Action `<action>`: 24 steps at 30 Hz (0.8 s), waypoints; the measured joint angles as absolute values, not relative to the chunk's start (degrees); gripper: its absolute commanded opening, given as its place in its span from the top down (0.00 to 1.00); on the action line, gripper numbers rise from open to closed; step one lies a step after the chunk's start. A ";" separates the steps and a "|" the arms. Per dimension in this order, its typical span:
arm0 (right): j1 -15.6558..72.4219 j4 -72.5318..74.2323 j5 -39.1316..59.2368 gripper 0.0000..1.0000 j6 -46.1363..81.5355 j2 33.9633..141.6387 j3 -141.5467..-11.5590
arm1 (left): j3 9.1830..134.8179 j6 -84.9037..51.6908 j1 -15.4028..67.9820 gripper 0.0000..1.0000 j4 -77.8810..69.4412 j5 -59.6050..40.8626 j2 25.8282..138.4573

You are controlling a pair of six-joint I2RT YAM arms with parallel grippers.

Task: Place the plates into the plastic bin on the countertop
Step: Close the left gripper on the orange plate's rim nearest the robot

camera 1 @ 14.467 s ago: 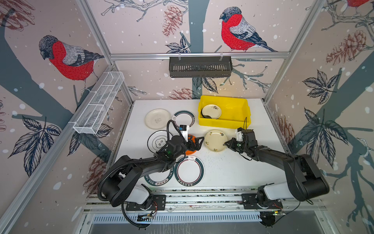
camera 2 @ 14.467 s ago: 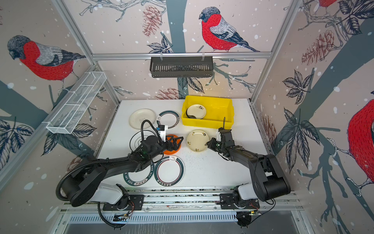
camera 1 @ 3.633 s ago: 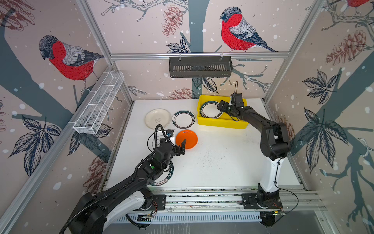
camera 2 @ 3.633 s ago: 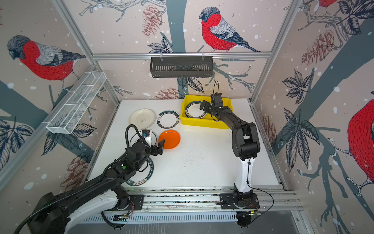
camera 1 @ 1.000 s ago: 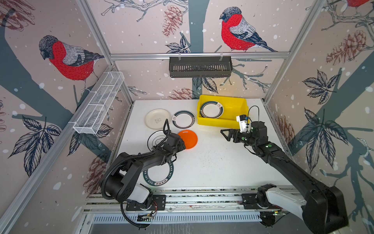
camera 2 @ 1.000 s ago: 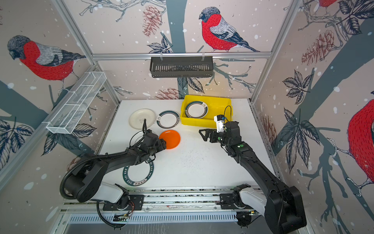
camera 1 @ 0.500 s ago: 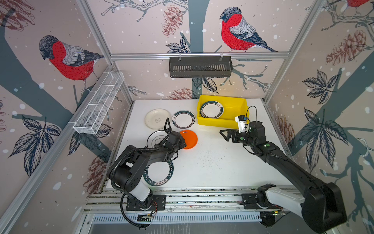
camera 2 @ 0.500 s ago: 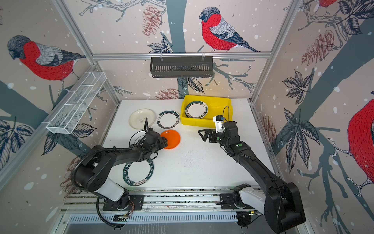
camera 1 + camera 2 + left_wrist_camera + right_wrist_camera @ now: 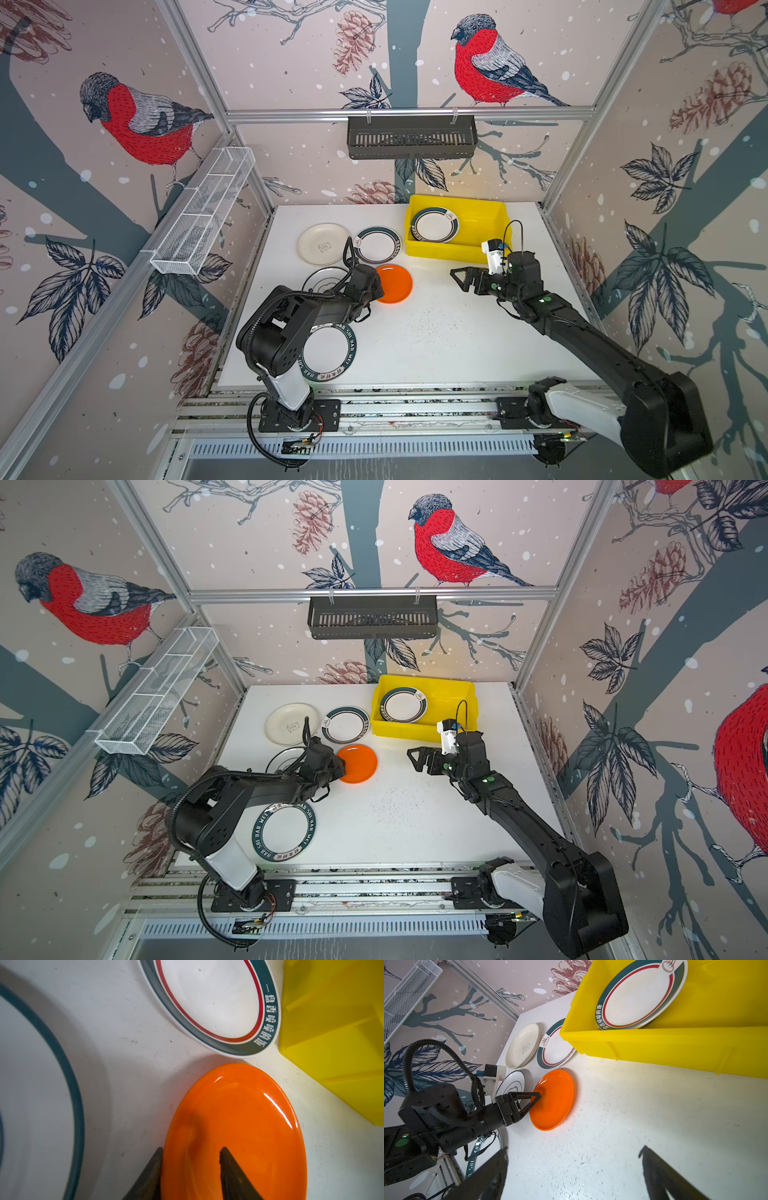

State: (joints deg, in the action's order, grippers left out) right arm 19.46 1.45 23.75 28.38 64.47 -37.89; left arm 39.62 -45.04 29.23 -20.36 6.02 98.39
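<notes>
Pulls the right gripper (image 9: 459, 278) back from the bin (image 9: 453, 254) since a few seconds ago and parks it over bare counter (image 9: 436, 332). Fingers spread wide there, nothing between them. Brings the left gripper (image 9: 190, 1152) onto the orange plate (image 9: 239, 1122) in the same stretch, narrowing all through the last second. Leaves two fewer plates on the counter than at the earliest look.

Straddles the orange plate's near rim now: one finger (image 9: 149, 1178) against the outer edge, the other down inside the dish, with a gap between them. Cannot tell whether that is a firm pinch yet. Has the orange plate flat on the counter, just beside the green-rim plate (image 9: 378, 245) and short of the bin's front wall.

Looks healthy inside the bin. Shows a top plate (image 9: 434, 226) with a dark green rim at the left end in both top views. Shows more rim peeking out beneath it in the right wrist view. Cannot say how many lie under there.

Leaves five out on the counter:
- the cream plate (image 9: 324, 245) at the back
- the green-rim plate next to it
- the ringed plate (image 9: 324, 282), half hidden under the left arm
- the orange plate, in hand or nearly so
- the big lettered plate (image 9: 332, 353) at the front

Reads as mid-task, then. Some plates banked, one pickup in progress, four untouched. Still needs a lift, a carry and a drop for the orange plate. Has the right side free for whichever comes next.
</notes>
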 measured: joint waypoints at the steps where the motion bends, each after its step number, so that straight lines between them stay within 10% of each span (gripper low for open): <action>1: 19.51 1.45 23.66 0.00 28.51 64.58 -37.87 | 39.75 -44.99 29.23 0.58 -20.38 6.00 98.52; 24: 19.75 1.39 20.34 0.00 29.82 65.54 -36.69 | 41.23 -42.57 29.08 0.87 -23.35 0.01 101.80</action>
